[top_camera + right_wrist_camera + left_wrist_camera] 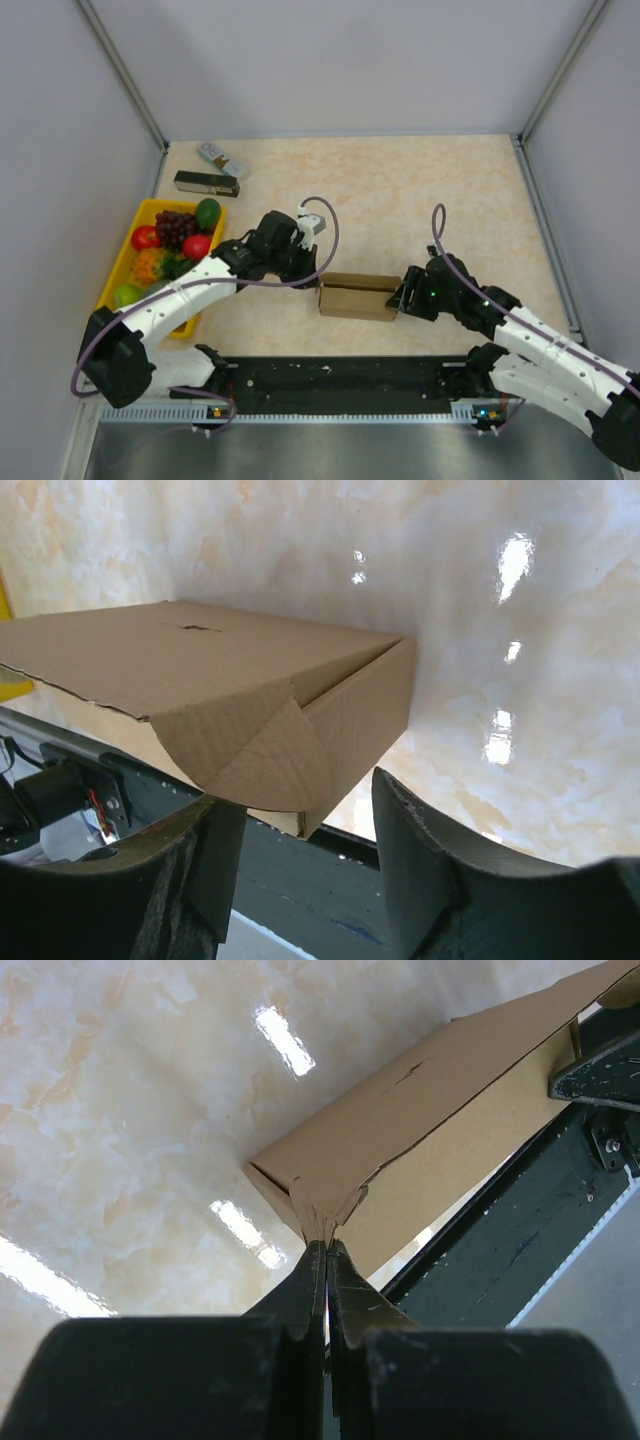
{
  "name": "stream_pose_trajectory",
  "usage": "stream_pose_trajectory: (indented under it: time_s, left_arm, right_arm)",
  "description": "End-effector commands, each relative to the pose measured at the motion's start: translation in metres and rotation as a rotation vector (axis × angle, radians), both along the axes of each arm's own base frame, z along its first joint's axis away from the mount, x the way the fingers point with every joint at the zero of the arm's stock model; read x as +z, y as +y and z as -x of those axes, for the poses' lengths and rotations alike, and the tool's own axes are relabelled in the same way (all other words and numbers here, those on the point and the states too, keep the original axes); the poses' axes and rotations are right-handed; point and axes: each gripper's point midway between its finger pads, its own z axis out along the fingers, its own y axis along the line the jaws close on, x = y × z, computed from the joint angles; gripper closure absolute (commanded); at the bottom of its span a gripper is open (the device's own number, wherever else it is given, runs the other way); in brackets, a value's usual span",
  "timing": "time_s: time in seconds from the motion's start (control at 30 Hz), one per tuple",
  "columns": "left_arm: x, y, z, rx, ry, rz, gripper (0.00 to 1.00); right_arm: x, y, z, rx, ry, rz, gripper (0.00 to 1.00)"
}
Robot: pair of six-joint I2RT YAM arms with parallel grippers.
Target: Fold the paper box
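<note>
Paper box (pixel 357 296) at frame centre: left gripper (pixel 327 1247) clamped on its corner; right gripper (pixel 300 805) spread apart at the opposite end.

The paper box (pixel 357 296) lies on the worktop (pixel 430 190) near its front edge. The left pincer (pixel 325 1250) is at the box's left end and the right pincer (pixel 403 298) at its right. A tray (pixel 122 258) of fruit sits further left.

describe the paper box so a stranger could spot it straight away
On the beige marble-patterned tabletop, look near the front edge, between the left gripper and the right gripper. The brown cardboard carton lies there. Unlike the slim black box and small white packet at the far left, it is plain brown.
</note>
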Motion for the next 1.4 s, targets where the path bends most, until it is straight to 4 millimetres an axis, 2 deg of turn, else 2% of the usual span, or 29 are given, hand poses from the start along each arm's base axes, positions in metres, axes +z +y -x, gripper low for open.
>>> stream_pose_trajectory:
  time_s: [0.0,0.43,0.73,1.13,1.37]
  left_arm:
    - [0.011,-0.008,0.007,-0.007,-0.004,0.060,1.00]
    - [0.007,-0.010,0.017,0.082,0.070,0.124,1.00]
    - [0.026,-0.017,0.012,0.161,0.102,0.182,1.00]
    - [0.007,-0.005,0.016,0.219,0.113,0.121,1.00]
    - [0.006,-0.002,0.017,0.239,0.064,0.129,1.00]
  right_arm:
    - [-0.001,0.002,-0.005,-0.026,-0.020,-0.009,0.50]
    - [-0.012,0.001,-0.006,-0.039,-0.033,-0.022,0.59]
    - [-0.013,0.002,-0.008,-0.024,-0.036,-0.005,0.59]
    - [-0.013,0.001,-0.008,-0.023,-0.037,-0.001,0.59]
    - [-0.010,0.002,-0.008,-0.023,-0.045,-0.009,0.59]
